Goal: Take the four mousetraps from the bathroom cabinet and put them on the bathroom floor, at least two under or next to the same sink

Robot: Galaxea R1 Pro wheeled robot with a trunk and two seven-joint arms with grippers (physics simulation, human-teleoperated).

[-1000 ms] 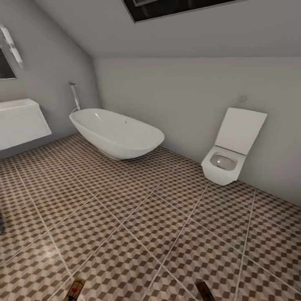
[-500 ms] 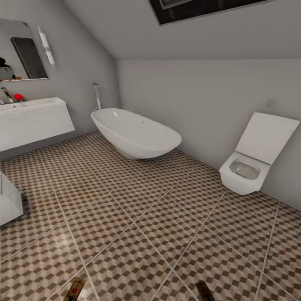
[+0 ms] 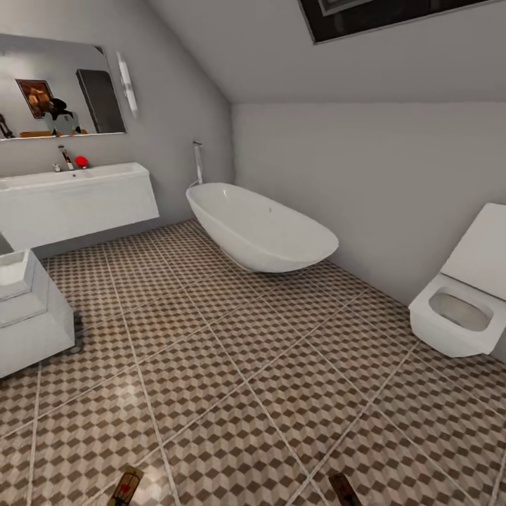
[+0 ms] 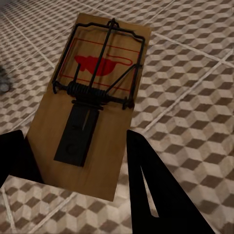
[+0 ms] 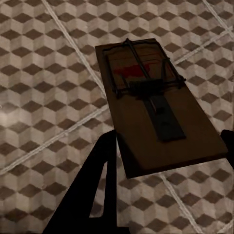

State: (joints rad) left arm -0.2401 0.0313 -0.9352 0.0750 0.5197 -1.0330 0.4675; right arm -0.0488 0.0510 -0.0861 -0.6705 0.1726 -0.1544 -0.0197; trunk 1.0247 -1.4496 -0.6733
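Left jaws: the left gripper (image 4: 73,161) is clamped on a mousetrap (image 4: 95,97), one dark finger on each long edge of the board near its plain end; wire, spring and red spot face up and point away from the wrist.
Right jaws: the right gripper (image 5: 168,170) grips the second mousetrap (image 5: 156,117) the same way, by its near end, the board tilted a little over the tiles.
Both traps in the head view: their far tips peek in at the near edge, the left one (image 3: 126,485) showing its red spot, the right one (image 3: 344,488) dark.
Floor: cube-patterned bathroom floor (image 3: 267,365) lies under both traps, well below them by my judgement.
Sink: the white sink (image 3: 70,193) hangs on the far left wall under a mirror (image 3: 56,91), well apart from the traps.
Other fittings: bathtub (image 3: 260,228) far centre, toilet (image 3: 460,309) at right, a white unit (image 3: 28,316) at left.
Step in hand: carrying two traps toward the sink.
Doing it well: keep both grips firm and boards level, steer left past the white unit, stop beside the sink, then lower each trap flat to the tiles before letting go.
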